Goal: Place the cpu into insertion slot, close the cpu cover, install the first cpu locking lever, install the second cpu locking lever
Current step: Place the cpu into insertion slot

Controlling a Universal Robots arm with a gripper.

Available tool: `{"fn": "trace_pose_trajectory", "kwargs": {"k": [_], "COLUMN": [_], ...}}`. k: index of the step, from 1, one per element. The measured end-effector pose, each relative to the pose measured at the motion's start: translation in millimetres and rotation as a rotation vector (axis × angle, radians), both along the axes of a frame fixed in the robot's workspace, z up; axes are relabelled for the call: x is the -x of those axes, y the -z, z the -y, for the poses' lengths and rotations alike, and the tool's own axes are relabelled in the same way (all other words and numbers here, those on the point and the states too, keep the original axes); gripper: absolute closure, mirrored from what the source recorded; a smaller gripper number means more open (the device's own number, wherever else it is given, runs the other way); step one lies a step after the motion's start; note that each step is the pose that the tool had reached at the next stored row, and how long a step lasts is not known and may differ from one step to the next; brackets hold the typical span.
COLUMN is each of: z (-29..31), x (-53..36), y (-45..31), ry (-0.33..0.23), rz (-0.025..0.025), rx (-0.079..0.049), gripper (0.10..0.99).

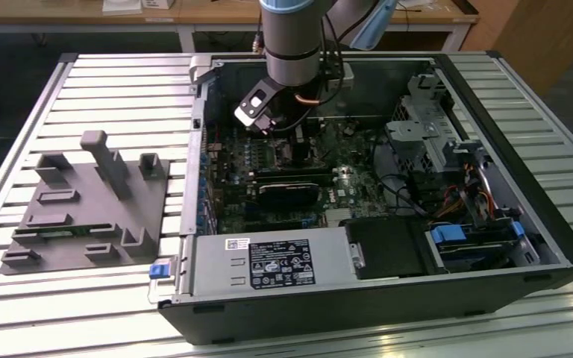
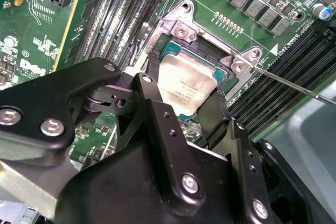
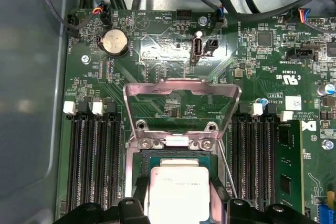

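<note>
The arm [image 1: 292, 37] is reaching down into an open computer case [image 1: 555, 224] that is lying on a slatted table [image 1: 117, 89]; a grey moulded fixture [image 1: 87, 216] is sitting on the table toward the exterior view's left, and a white-labelled power supply [image 1: 266, 261] is occupying the case's near edge. In the second wrist view the gripper [image 2: 185, 81] is straddling the cpu [image 2: 184, 90], with its black fingers [image 2: 151, 77] pressing against two opposite edges of the chip, so the gripper is clamping the cpu between them. The cpu is lying flat, silvery top upward, directly over the insertion slot [image 3: 181, 159], whose dark frame and greenish rim are showing around the chip's edges in both wrist views. Whether the chip is already resting in the slot or hanging just above it is hard to judge from these angles. The cpu cover [image 3: 181, 90] is standing swung open on its hinge at the far side of the slot from the gripper, its square window exposing the green board behind. A thin metal locking lever [image 2: 294, 85] is lying unlatched, angling away from one corner of the slot. Long black memory slots [image 3: 92, 156] are flanking the slot on both sides.
</note>
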State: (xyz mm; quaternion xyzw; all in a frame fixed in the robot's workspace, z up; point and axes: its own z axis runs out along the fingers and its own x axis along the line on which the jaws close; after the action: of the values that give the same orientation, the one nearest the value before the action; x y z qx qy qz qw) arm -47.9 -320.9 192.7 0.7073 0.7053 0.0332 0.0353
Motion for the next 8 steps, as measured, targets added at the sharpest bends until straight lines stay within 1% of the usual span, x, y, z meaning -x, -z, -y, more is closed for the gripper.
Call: {"fn": "trace_pose_trajectory", "kwargs": {"k": [8], "z": [-1.7], "x": [0.0], "y": [0.5], "ry": [0.013], "rz": [-0.0001], "rx": [0.0], "gripper": [0.545]}}
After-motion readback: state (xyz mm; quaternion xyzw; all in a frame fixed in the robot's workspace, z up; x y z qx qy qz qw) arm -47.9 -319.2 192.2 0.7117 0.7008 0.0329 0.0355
